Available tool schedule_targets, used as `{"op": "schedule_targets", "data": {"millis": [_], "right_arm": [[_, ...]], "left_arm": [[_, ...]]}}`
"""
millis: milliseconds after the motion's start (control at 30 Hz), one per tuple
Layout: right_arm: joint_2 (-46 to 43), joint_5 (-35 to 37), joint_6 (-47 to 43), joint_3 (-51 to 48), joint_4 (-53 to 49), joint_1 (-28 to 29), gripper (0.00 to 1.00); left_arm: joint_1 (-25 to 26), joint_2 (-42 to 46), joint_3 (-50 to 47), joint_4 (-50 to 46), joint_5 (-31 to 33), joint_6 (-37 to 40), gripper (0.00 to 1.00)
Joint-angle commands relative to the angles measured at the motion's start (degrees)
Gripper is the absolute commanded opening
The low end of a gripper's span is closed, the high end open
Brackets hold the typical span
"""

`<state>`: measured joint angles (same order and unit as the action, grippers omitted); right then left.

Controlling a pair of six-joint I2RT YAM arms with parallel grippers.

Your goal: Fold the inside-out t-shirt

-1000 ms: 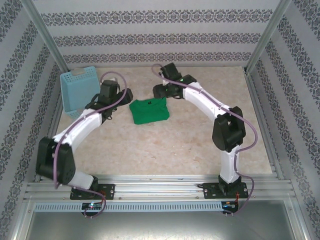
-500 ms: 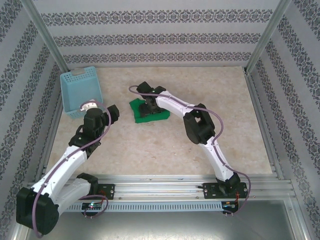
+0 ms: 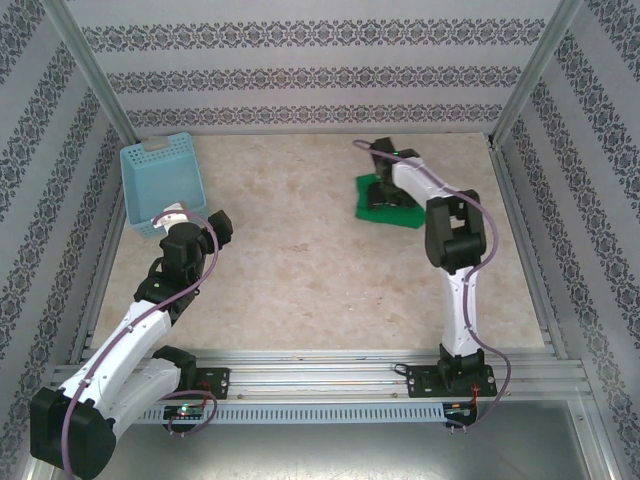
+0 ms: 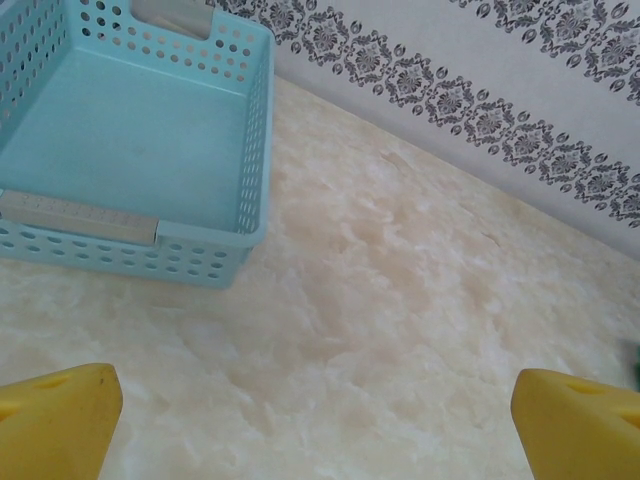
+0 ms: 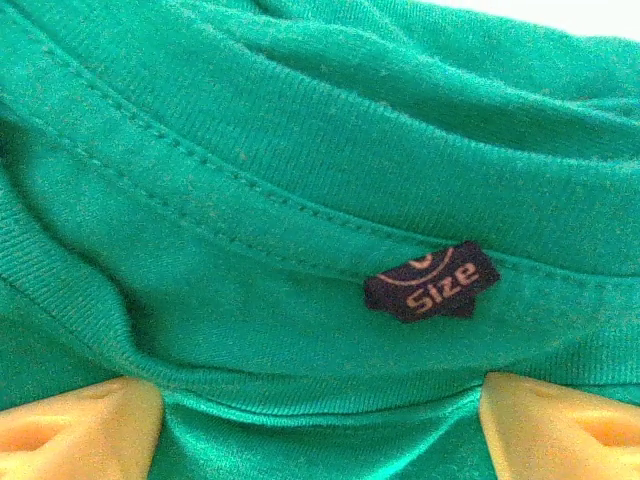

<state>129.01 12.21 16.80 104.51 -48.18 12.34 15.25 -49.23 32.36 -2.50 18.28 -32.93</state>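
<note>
**Right jaws on the collar, left arm out of the way**

The t-shirt [image 3: 376,213] lies as a compact green bundle on the table [image 3: 300,290], at about 2 o'clock from the table's centre in the overhead view. As far as I can judge around the arm covering it, its long axis runs roughly 10 to 4.

Right jaws: directly over the bundle. In the wrist view the fingertips [image 5: 80,420] stand wide apart at 7 and 5 o'clock. The ribbed collar runs across between them and a dark size label [image 5: 432,280] sits just beyond. Jaws parted, nothing clamped that I can see. Whether the tips press the cloth I cannot tell.

Left jaws: spread fully, fingertips [image 4: 55,415] at the bottom corners of their view with bare table between them. They sit just beside the light blue basket [image 3: 160,185], which lies at 10 o'clock from the table's centre. The shirt lies at about 3 o'clock from them, well apart.

Judgement: the fold looks close to finished. Any tidy-up belongs to the right arm, which is the nearer one. The collar edge lies crosswise to its jaws, so closing here would pinch collar cloth.
</note>
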Motion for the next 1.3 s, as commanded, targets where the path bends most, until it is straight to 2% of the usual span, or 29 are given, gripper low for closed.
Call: {"op": "schedule_targets", "data": {"millis": [0, 133, 267, 400, 533, 667, 867, 967, 1100, 1167, 1267], "right_arm": [[-4.24, 4.27, -2.98, -3.39, -0.69, -2.33, 0.83], [-10.47, 4.88, -5.86, -7.24, 1.39, -3.16, 0.83], [-15.10, 2.60, -5.86, -11.09, 2.84, -0.98, 0.83], [-14.25, 1.41, -4.64, -11.96, 3.05, 1.70, 0.84], [-10.78, 1.10, -2.70, -11.58, 2.50, 1.72, 0.84], [-6.67, 4.44, -2.11, -10.12, -0.10, -0.71, 0.84], [-7.37, 6.67, -3.82, -12.17, 0.56, -5.79, 0.84], [-7.37, 6.56, -6.95, -12.25, 1.62, -6.37, 0.84], [-8.85, 13.79, -11.53, -13.89, 3.07, -7.07, 0.86], [-11.24, 13.26, -11.84, -15.39, 3.71, -7.97, 0.86], [-17.36, 8.79, -10.68, -19.82, 7.08, -8.04, 0.87]], "left_arm": [[-0.54, 0.59, -0.20, 2.30, 0.48, 1.76, 1.00], [-0.54, 0.54, -0.19, 1.78, 0.22, 2.25, 1.00], [-0.57, 0.06, -0.84, 2.21, 0.31, 1.93, 1.00], [-0.57, -0.78, -0.82, 2.50, -0.17, 1.46, 1.00], [-0.59, -0.80, -0.37, 2.18, -0.35, 1.98, 1.00], [-0.64, -1.00, -0.35, 1.93, -1.11, 3.43, 1.00], [-0.57, -0.98, -1.56, 1.94, -1.28, 4.19, 1.00], [-0.53, -0.98, -1.94, 2.24, -1.32, 4.03, 1.00], [-0.61, -1.00, -1.36, 1.71, -1.45, 4.59, 1.00], [-0.57, -0.85, -1.15, 1.15, -1.15, 5.13, 1.00], [-0.59, -0.81, -1.30, 0.93, -0.78, 5.77, 1.00]]}}
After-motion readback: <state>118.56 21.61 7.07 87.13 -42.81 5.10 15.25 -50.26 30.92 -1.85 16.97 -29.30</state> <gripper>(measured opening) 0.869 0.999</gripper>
